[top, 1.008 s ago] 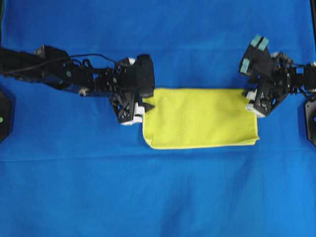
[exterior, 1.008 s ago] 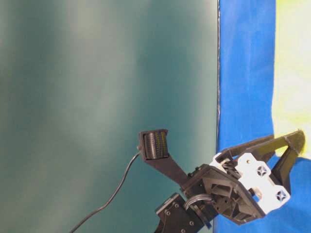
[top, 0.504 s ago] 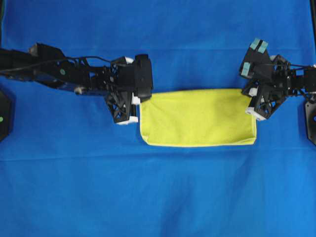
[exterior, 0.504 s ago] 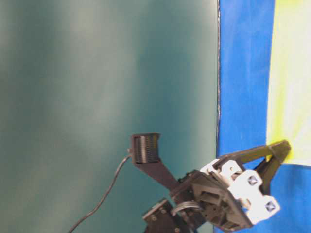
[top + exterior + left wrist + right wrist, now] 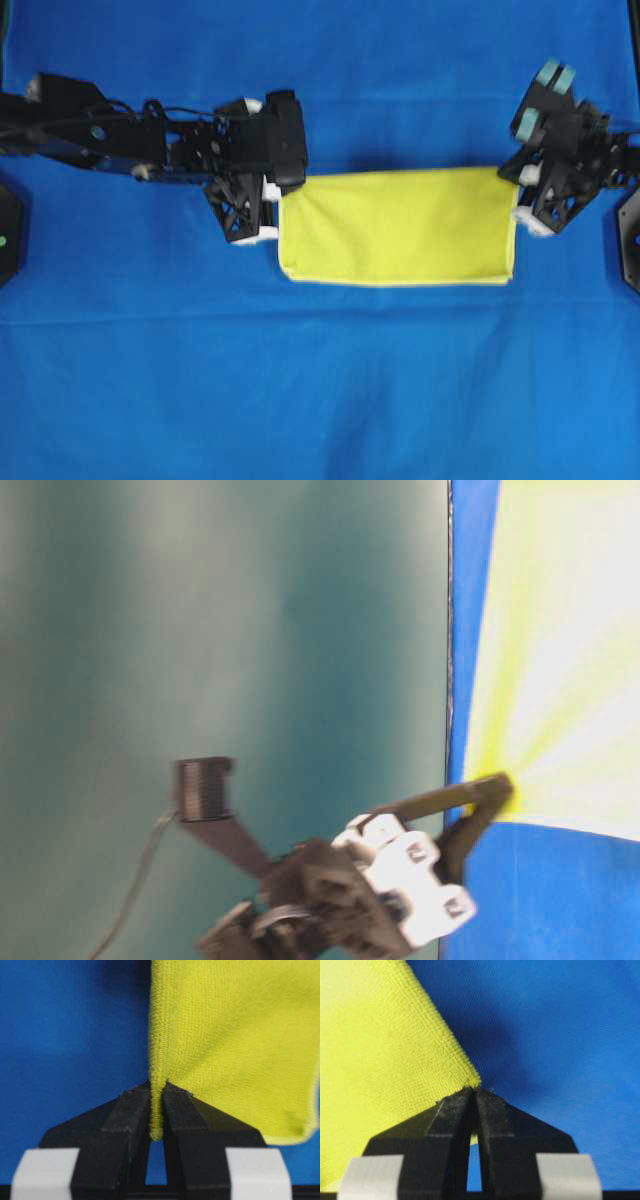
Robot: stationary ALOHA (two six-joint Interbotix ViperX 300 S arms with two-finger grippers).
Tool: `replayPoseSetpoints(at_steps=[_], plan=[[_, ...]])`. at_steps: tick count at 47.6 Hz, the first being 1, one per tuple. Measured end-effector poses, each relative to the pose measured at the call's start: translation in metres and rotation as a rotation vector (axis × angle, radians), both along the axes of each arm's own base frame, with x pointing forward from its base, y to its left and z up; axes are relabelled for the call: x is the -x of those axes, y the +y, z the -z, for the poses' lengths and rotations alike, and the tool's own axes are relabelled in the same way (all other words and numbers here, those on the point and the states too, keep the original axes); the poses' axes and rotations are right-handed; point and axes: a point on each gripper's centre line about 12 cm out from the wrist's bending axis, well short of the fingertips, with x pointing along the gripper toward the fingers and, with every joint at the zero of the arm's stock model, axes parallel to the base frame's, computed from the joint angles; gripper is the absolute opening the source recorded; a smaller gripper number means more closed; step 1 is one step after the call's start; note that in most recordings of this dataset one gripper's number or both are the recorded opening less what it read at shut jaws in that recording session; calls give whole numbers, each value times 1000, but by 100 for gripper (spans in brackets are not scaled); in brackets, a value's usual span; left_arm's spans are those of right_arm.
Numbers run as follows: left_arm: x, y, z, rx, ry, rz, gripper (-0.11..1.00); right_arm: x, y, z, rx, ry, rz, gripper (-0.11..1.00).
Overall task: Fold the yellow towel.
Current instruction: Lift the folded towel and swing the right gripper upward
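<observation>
Now both grippers, left gripper (image 5: 157, 1110) and right gripper (image 5: 474, 1110), are pinching far corners of the yellow towel (image 5: 398, 227) at mid-tabletop (image 5: 320, 400); they should be lifting evenly, keeping the edge taut.

Towel (image 5: 398, 227) is lying folded as a wide strip across the middle of the tablecloth (image 5: 320, 400), long side running left to right in the overhead view. Left gripper (image 5: 277, 193) is sitting at the towel's upper left corner, its arm stretching away to the left edge. Right gripper (image 5: 512, 187) is sitting at the upper right corner, arm reaching off to the right edge. Left wrist view: towel edge (image 5: 159, 1060) is sitting pinched between the two fingers (image 5: 131, 1125). Right wrist view: towel corner (image 5: 465, 1077) is sitting between the fingers (image 5: 450, 1125), cloth spreading to the left, tablecloth (image 5: 560, 1035) lying to the right.
</observation>
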Motion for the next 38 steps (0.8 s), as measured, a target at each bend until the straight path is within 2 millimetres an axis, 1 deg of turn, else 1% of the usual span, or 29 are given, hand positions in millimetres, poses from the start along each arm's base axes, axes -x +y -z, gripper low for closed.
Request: replayPoseSetpoints(at_steps=[6, 13, 19, 21, 24, 32, 38], plan=[[3, -6, -27, 5, -42, 6, 3, 3, 2, -31, 38, -53, -3, 2], [12, -8, -56, 5, -90, 3, 3, 7, 8, -66, 67, -119, -10, 2], [19, -8, -78, 0, -134, 4, 3, 10, 12, -84, 79, -158, -20, 2], [20, -9, -83, -2, -148, 4, 3, 11, 12, -89, 81, -167, -19, 2], [22, -9, -86, -2, -154, 4, 3, 12, 13, -91, 83, -171, -22, 2], [23, -11, -85, 4, -147, 6, 3, 9, 11, -88, 100, -151, -23, 2], [22, -20, -85, 12, -152, 23, 3, 4, 4, -85, 143, -128, -27, 2]])
